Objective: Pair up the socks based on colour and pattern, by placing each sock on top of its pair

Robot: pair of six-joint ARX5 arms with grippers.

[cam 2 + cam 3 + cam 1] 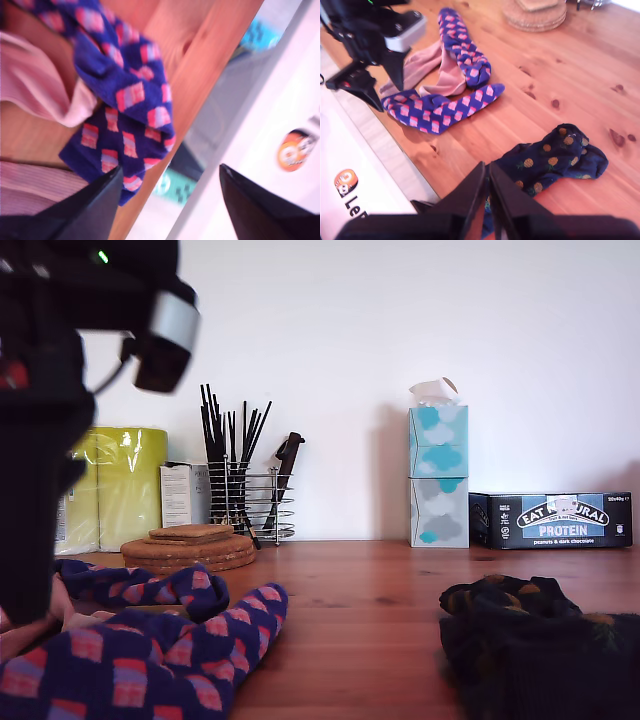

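1. Exterior view: navy knitted socks with pink-orange diamond patches [150, 660] lie on the wooden table [400, 620] at this view's left, a plain pale pink sock [25, 635] tucked beside them. Near-black dotted socks [540, 635] sit heaped at its right. An arm fills the left edge; its fingers are hidden here.

2. First wrist view: my first gripper [170, 200] hangs over the table's edge with fingers spread wide and empty, just beside the nearest diamond sock.

3. Second wrist view: my second gripper [487, 195] has its fingers pressed together, touching the dotted heap; whether cloth is pinched I cannot tell. This view shows the two diamond socks close together, one overlapping the pink. A grab there could drag the pink sock along.
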